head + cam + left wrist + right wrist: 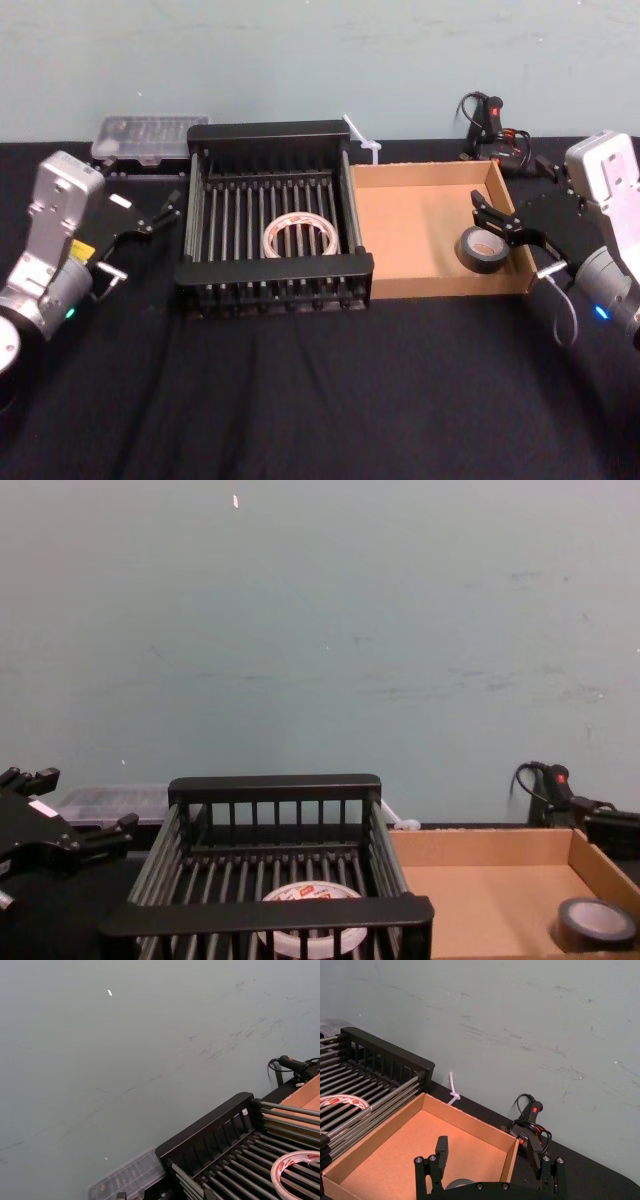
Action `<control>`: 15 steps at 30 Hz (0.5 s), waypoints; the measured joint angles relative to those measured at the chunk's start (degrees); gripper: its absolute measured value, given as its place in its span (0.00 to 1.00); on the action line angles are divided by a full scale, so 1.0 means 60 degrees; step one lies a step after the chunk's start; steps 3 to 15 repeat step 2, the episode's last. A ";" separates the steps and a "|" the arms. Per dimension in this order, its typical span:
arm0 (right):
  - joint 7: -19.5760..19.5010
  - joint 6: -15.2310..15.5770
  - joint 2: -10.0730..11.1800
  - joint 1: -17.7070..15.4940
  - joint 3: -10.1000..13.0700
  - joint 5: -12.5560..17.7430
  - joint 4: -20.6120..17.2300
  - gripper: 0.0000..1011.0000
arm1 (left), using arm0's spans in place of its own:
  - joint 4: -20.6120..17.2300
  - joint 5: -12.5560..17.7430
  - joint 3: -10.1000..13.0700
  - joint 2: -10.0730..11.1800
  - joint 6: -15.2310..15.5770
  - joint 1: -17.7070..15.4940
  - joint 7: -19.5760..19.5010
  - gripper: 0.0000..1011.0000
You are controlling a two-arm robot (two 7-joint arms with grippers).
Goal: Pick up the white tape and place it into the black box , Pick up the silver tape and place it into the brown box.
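Note:
The white tape [297, 237] lies flat on the slatted bottom of the black box [270, 132], near its front right; the chest view shows the white tape [300, 890] just behind the front rim. The silver tape [484, 249] lies in the brown box [400, 230] against its right wall. My right gripper [481, 209] hovers open just above and behind that roll, touching nothing. In the right wrist view its fingers [441, 1147] straddle the box's far right corner, and the roll's edge [457, 1183] shows below them. My left gripper [168, 208] stands open and holds nothing, left of the crate.
The two boxes stand side by side, touching. A clear plastic case [150, 135] lies behind the crate's left corner. A white zip tie [360, 135] and a black corded tool [490, 125] lie by the wall behind the brown box. Black cloth covers the table.

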 joint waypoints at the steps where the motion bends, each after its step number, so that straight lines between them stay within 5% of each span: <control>1: 0.0000 0.0000 0.0000 0.0000 0.0000 0.0000 0.0000 0.99 | -0.0001 0.0001 0.0000 0.0000 0.0000 0.0000 0.0000 0.99; 15: 0.0000 0.0000 0.0001 0.0000 0.0000 0.0000 0.0000 0.99 | 0.0000 0.0000 0.0001 0.0000 0.0000 -0.0001 0.0000 0.99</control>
